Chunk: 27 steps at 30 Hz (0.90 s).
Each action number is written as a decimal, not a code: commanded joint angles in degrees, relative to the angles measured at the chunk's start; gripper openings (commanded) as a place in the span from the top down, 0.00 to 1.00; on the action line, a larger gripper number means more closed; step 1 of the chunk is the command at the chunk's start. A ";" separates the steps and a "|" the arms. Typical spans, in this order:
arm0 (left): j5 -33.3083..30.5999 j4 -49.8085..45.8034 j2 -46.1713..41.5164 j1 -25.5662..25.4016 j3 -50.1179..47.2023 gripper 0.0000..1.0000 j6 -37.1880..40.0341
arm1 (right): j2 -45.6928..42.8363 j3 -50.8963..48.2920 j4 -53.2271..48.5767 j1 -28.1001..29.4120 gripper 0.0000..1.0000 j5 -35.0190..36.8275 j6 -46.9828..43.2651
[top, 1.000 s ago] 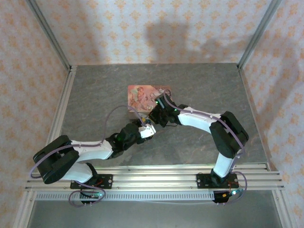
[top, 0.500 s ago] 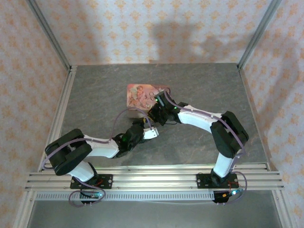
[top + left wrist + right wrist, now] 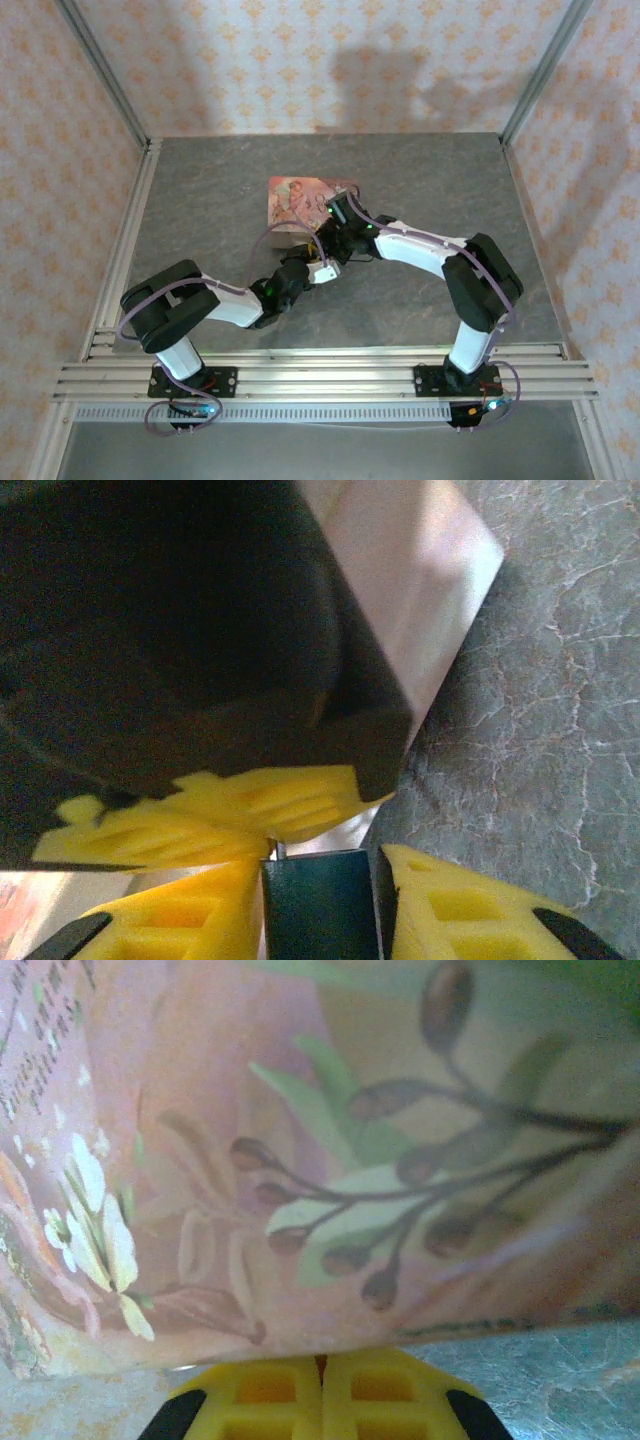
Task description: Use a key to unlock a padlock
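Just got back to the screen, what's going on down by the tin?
Both arms meet at the near edge of the pink tin. The left gripper has the blue padlock between its fingers, though a firm clamp isn't clear. The right gripper is shut, its fingertips just above the padlock. A small metal bit shows there, but I can't tell whether it's the key or the shackle.

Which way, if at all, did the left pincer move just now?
Yes: the left pincer edged away from the bases, closer to the pink tin.
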 commanded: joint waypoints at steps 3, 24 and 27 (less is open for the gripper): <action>0.88 -0.14 -3.70 0.10 -0.31 0.83 -2.88 | -0.11 0.97 1.36 0.36 1.00 -3.31 2.34; 22.55 -31.84 -13.20 9.29 6.75 1.00 -6.82 | -1.47 -1.71 3.52 0.36 0.86 -0.85 0.67; 25.37 -36.11 -12.92 10.66 8.82 1.00 -6.93 | -2.76 -2.34 3.37 0.36 0.78 0.25 -0.01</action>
